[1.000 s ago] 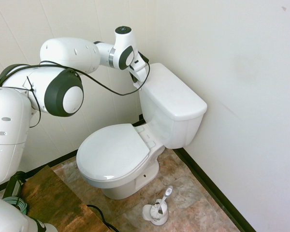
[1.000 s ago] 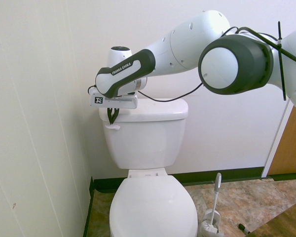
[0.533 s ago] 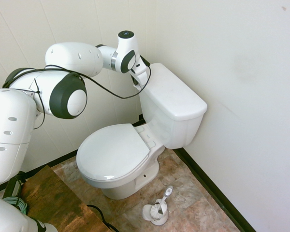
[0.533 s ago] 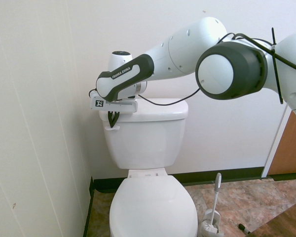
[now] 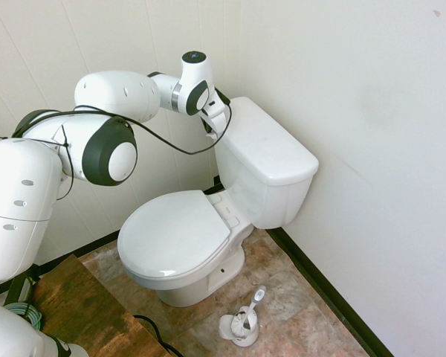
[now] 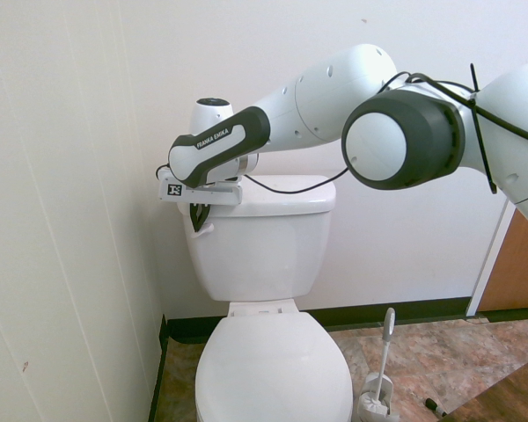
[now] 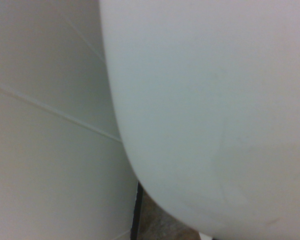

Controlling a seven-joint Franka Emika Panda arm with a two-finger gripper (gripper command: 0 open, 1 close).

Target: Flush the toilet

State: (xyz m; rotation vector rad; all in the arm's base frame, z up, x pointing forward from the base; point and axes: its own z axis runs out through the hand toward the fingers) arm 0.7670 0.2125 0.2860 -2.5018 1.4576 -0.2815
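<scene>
My jaws [image 6: 196,229] are together, tips at the flush lever [image 6: 204,230]; I'd press down smoothly, keeping clear of the tank [image 6: 260,255] behind them.

the glossy white toilet [image 6: 264,255] stands upright, its oval seat lid down.

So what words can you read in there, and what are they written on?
"FRANKA EMIKA": on the dark band of the robot's arm.
A small black-and-white sign: on the white hand part above the fingers; its marks are too small to read for sure.
I can't read any words on the toilet or the toilet brush.
</scene>
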